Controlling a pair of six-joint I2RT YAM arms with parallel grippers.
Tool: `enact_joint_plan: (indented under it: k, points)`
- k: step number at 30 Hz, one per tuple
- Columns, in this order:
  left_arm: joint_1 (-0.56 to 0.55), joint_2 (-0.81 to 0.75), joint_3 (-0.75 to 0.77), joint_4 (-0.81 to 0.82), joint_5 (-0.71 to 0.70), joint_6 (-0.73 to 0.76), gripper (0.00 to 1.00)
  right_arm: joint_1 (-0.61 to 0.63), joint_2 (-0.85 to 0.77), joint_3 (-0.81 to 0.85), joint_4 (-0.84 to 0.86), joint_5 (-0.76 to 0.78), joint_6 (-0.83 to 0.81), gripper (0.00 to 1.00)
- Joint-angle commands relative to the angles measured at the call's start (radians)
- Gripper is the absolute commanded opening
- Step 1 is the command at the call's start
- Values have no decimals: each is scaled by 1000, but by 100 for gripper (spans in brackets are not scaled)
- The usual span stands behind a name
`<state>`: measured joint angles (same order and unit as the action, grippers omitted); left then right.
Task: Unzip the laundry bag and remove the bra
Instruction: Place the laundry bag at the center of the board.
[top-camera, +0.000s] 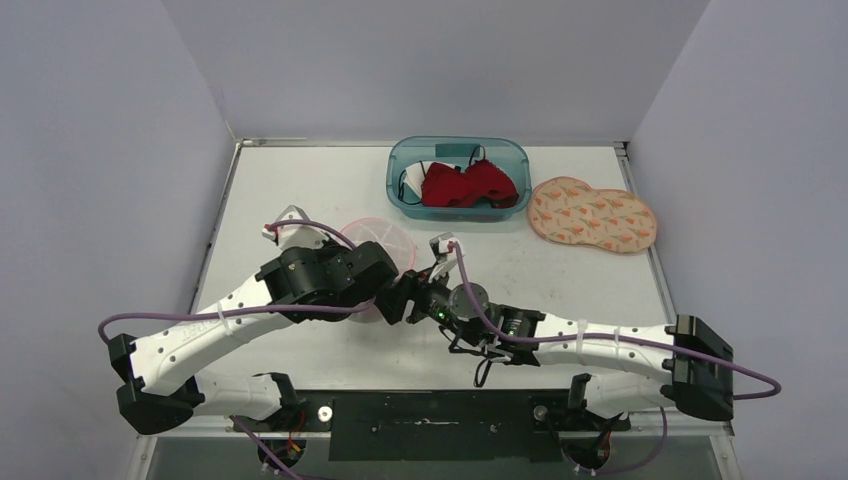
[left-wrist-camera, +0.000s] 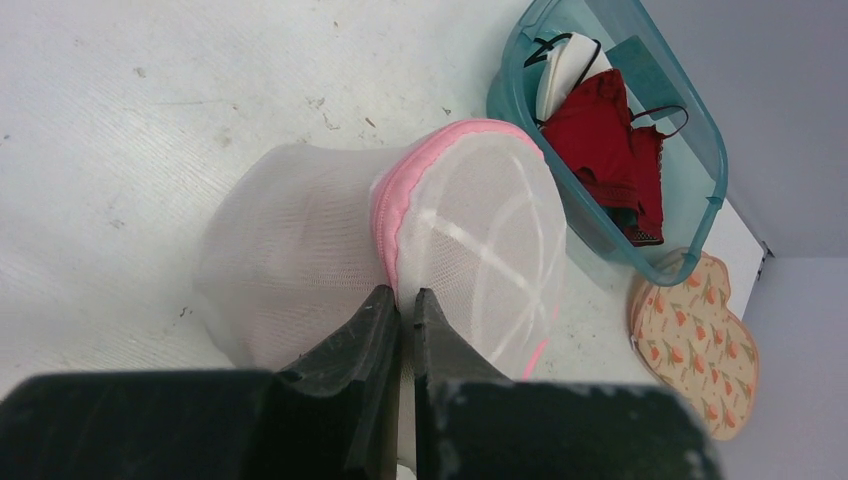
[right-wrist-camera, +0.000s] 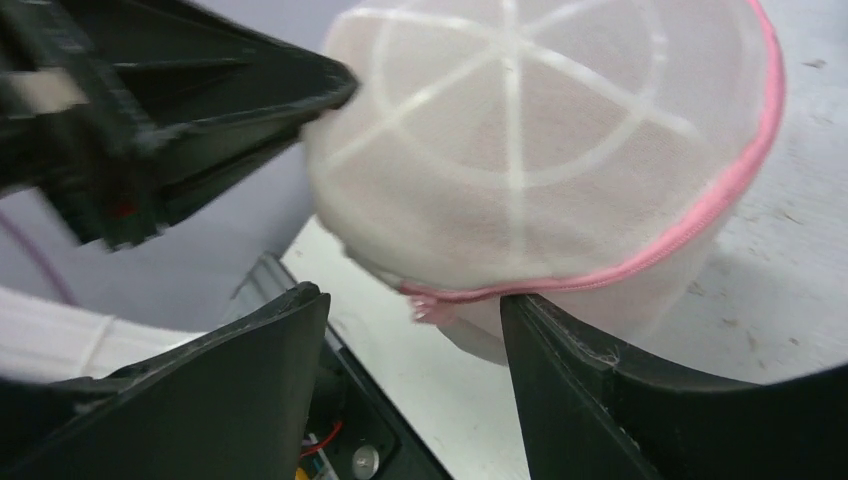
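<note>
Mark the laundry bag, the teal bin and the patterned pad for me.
laundry bag (left-wrist-camera: 480, 230), left wrist view, on its white mesh dome.
teal bin (top-camera: 506, 156), top external view, on its bare far-right corner.
patterned pad (top-camera: 592, 215), top external view, at its middle.

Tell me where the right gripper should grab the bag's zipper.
Pinch the small pink tab at the end of the pink zipper seam, from the near right: it sticks out free of the mesh, probably the pull, between the right gripper's open fingers.
</note>
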<state>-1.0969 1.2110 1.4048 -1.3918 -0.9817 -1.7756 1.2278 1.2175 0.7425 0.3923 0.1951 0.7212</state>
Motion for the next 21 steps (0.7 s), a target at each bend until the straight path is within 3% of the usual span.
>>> enact_joint_plan:
  k: [1,8,10,16,21]
  points:
    - [-4,-23,10,63,-33,13,0,-2,58,82,-242,193,43,62]
    - [-3,-57,-4,52,-49,10,0,-71,-97,-34,-372,293,90,56]
    - [-3,-60,-7,58,-48,13,0,-77,-158,-83,-314,265,55,57]
    - [-4,-46,6,66,-25,16,0,-68,-222,-166,4,-83,-68,73]
    - [-4,-44,14,69,-5,12,0,-70,-189,-184,211,-275,-34,75]
